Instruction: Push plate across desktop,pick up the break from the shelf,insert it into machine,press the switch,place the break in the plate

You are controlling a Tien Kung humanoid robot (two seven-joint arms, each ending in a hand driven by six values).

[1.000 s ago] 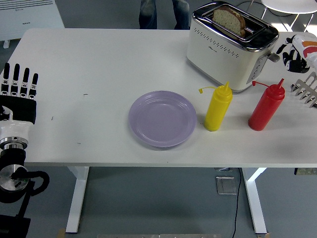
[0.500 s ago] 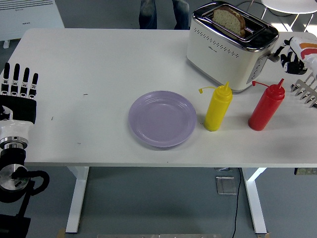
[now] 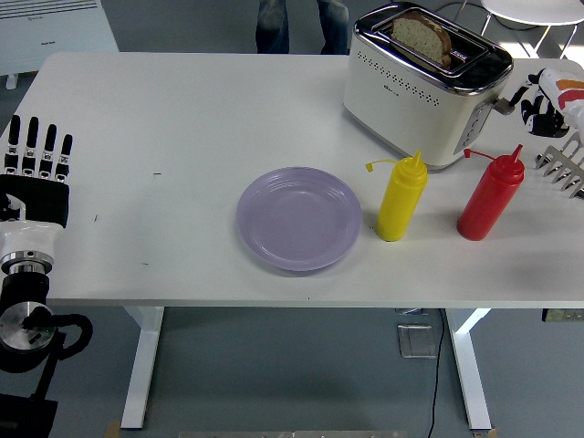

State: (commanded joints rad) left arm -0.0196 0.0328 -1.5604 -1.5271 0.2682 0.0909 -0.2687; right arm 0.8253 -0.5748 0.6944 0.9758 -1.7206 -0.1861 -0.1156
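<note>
So here's where I'm at: my left hand (image 3: 36, 160) is parked at the near left edge of the white counter (image 3: 164, 119), fingers straight up and a bit apart, holding nothing. The round lilac plastic plate (image 3: 299, 218) sits empty near the front middle of the counter, so I'd say the pushing part is done. Just right of it is the yellow squeeze bottle (image 3: 402, 198), then the red squeeze bottle (image 3: 491, 194) a bit further right, both upright and clear of the plate. Behind them stands the cream and chrome toaster (image 3: 427, 85), and the slice of brown bread (image 3: 422, 31) is in its top slot, poking out, so pick-up and insert look finished too. My right hand (image 3: 546, 102) is up at the far right, beside the toaster's end where the lever is; it's mostly cut off by the frame edge, so I honestly can't tell whether it's touching the lever or how it's set. The metal rack (image 3: 564, 164) just below it looks empty. My guess: I'm on the switch step, and moving the bread to the plate is what's left.
</note>
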